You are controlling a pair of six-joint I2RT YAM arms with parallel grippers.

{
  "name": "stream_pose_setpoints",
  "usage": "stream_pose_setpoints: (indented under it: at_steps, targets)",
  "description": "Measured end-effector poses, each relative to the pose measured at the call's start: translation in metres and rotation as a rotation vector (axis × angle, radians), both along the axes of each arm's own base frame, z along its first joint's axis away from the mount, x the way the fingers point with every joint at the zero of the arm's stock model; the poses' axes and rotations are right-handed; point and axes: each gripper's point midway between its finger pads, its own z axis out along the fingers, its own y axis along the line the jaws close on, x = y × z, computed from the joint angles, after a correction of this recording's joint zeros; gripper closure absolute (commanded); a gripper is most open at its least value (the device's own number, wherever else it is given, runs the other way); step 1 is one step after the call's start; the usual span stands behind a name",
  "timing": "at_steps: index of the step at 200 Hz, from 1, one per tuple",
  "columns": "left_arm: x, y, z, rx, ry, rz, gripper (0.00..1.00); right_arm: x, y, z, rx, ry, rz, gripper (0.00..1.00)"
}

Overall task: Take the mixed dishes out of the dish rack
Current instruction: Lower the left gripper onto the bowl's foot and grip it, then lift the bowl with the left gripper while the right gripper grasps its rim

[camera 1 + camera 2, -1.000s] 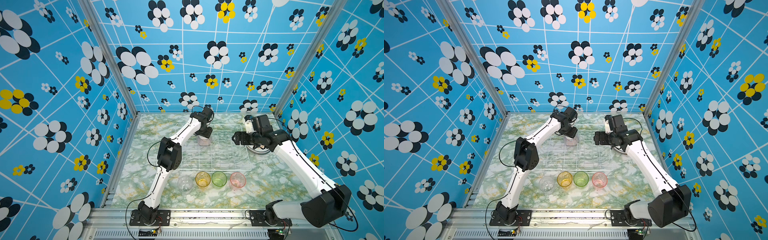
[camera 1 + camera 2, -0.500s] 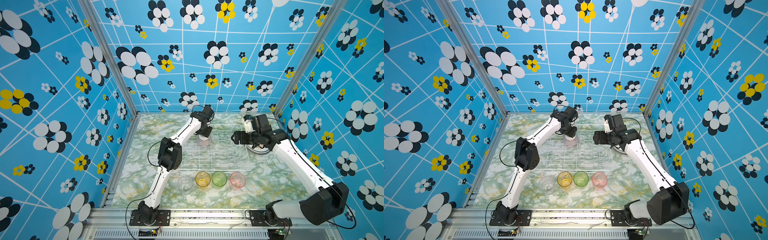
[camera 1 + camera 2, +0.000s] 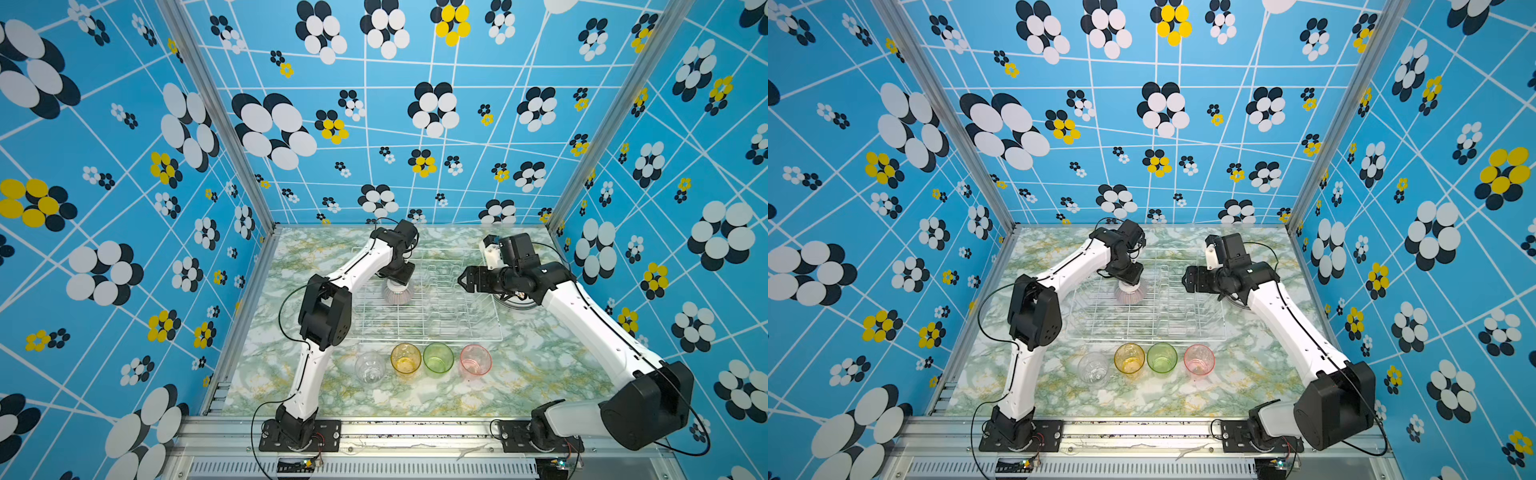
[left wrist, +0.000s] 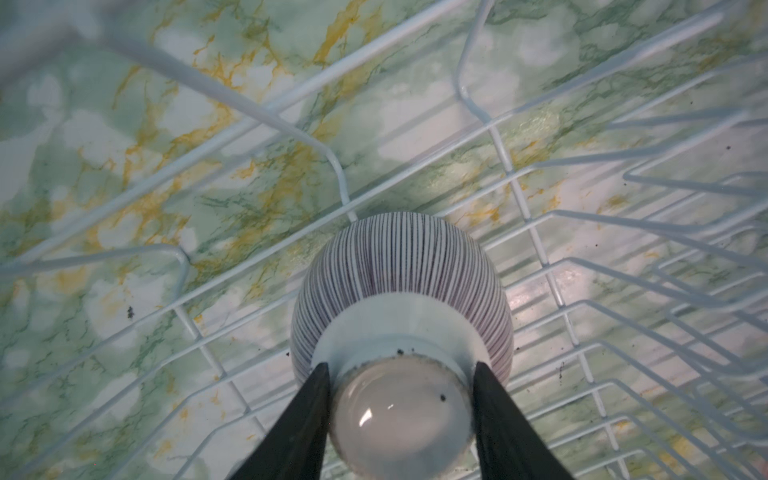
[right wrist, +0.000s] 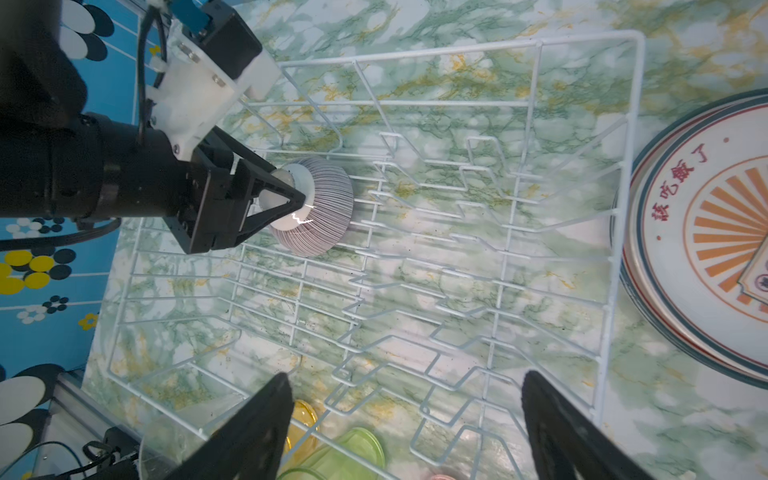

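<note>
Nearest to me, in front of the rack (image 3: 457, 330), four tumblers (image 3: 438, 357) stand in a row on the table (image 3: 540, 365), all upright and outside the rack: clear, amber, green, pink. Inside the rack only one dish is left. It is the bowl (image 3: 397, 293), turned upside down in the far left part of the rack. The left gripper (image 4: 402, 365) comes down on it from above, and its two fingers (image 4: 316, 399) pinch the white foot from both sides. I cannot tell if the bowl rests on the wires or is already a little raised.

Over the right side of the rack hangs the right gripper (image 5: 405, 386), its jaws spread wide with nothing between them. Just beside the right edge of the rack, toward the back, lies a stack of plates (image 5: 706, 232).

I think the danger is in the hold. The foot looks short, round and glazed, so the bowl could slip out or tip when it is lifted. Its wide rim could also catch a wire or a prong, and this would pull the rack along. If the bowl is carried low toward the front, it could knock the tumblers.
</note>
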Motion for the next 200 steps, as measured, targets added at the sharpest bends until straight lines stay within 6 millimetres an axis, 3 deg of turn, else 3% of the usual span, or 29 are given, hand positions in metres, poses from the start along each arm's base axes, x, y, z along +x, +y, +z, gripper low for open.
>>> stream_pose_setpoints:
  at_steps: [32, 72, 97, 116, 143, 200]
  targets:
    - [-0.022, 0.017, 0.003, -0.006, 0.036, 0.010, 0.63, -0.009, 0.020, -0.009, 0.067, 0.035, 0.046, 0.14]
    - [-0.038, 0.024, 0.023, -0.100, 0.047, 0.024, 0.63, -0.021, 0.081, -0.017, 0.214, 0.095, 0.181, 0.16]
    - [-0.038, 0.030, 0.037, -0.189, 0.042, 0.056, 0.63, -0.027, 0.104, -0.031, 0.301, 0.156, 0.218, 0.18]
    - [-0.037, 0.036, 0.046, -0.251, 0.042, 0.084, 0.63, -0.028, 0.114, -0.036, 0.360, 0.183, 0.226, 0.23]
    - [-0.034, 0.042, 0.051, -0.347, 0.051, 0.123, 0.62, -0.027, 0.123, -0.030, 0.442, 0.177, 0.239, 0.41]
    - [-0.036, 0.043, 0.073, -0.608, 0.081, 0.177, 0.63, -0.028, 0.134, -0.036, 0.587, 0.183, 0.224, 0.45]
